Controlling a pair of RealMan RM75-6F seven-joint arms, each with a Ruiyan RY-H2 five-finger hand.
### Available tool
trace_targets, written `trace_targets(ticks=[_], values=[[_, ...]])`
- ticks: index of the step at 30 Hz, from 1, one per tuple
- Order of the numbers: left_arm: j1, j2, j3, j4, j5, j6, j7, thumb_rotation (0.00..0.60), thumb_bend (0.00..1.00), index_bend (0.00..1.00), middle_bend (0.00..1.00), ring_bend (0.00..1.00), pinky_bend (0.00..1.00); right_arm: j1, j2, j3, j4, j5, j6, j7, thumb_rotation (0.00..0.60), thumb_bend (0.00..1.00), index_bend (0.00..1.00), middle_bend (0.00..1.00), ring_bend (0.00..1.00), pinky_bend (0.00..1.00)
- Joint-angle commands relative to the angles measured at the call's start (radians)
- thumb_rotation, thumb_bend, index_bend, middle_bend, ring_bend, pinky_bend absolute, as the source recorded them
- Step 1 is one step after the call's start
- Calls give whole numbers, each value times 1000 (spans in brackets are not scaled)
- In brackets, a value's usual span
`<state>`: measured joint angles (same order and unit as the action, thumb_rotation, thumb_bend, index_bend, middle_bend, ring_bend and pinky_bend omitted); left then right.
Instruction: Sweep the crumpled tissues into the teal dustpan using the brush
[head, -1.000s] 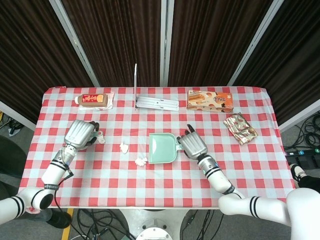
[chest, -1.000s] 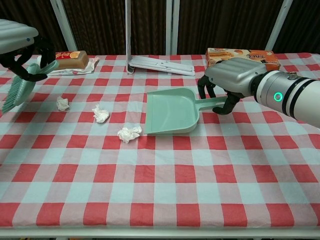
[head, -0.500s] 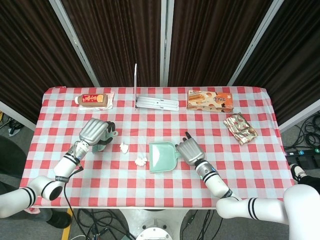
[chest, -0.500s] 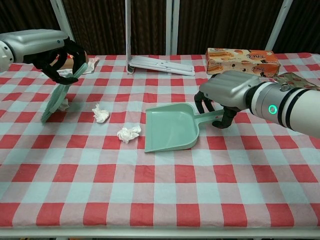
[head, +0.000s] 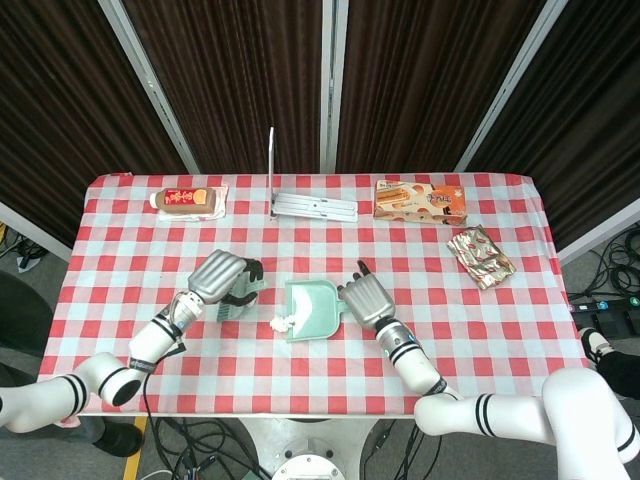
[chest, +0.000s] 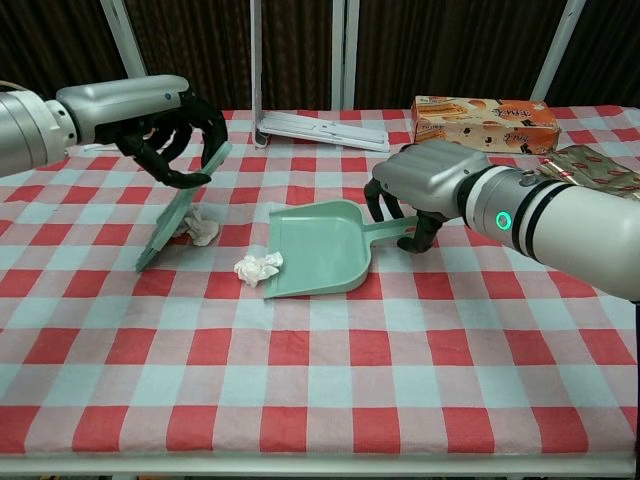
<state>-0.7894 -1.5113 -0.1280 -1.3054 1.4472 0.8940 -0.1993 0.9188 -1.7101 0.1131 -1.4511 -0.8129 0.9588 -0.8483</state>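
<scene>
My left hand (chest: 170, 125) grips a teal brush (chest: 180, 215) by its handle, bristles down on the checked cloth. One crumpled tissue (chest: 205, 232) lies right against the bristles; the brush hides anything behind it. Another tissue (chest: 258, 267) lies at the left front lip of the teal dustpan (chest: 315, 250). My right hand (chest: 425, 185) holds the dustpan's handle and keeps the pan flat on the table, mouth toward the brush. From the head view, the left hand (head: 222, 275) is left of the dustpan (head: 312, 308), the tissue (head: 283, 322) at its lip, the right hand (head: 365, 300) just right.
A biscuit box (chest: 485, 115) stands at the back right, with a foil snack packet (head: 480, 257) nearer the right edge. A metal stand (head: 315, 205) sits at the back middle and a brown bottle (head: 187, 200) at the back left.
My left hand has carried the brush rightward across the cloth, pushing tissues along. My right hand has slid the dustpan left until its lip meets a tissue.
</scene>
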Motion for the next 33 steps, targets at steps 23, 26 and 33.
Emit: trace_targets(ticks=[23,26,33], values=[[-72,-62,-70,-114,-59,-38,-137,600,447,553,557,698,825,-19,-50,11,83,-84,-6,138,600,405,703,631,304,96],[-78,-53,-86,-133,-79,-54,-179,600,447,553,557,698,828,-22,-49,10,89,-99,-9,153,600,405,704,631,304,96],[-33,7,-77,-151,-110,8,-73,600,447,553,558,698,829,-32,-34,-4,92,-145,-21,184,600,405,712,631,310,96]])
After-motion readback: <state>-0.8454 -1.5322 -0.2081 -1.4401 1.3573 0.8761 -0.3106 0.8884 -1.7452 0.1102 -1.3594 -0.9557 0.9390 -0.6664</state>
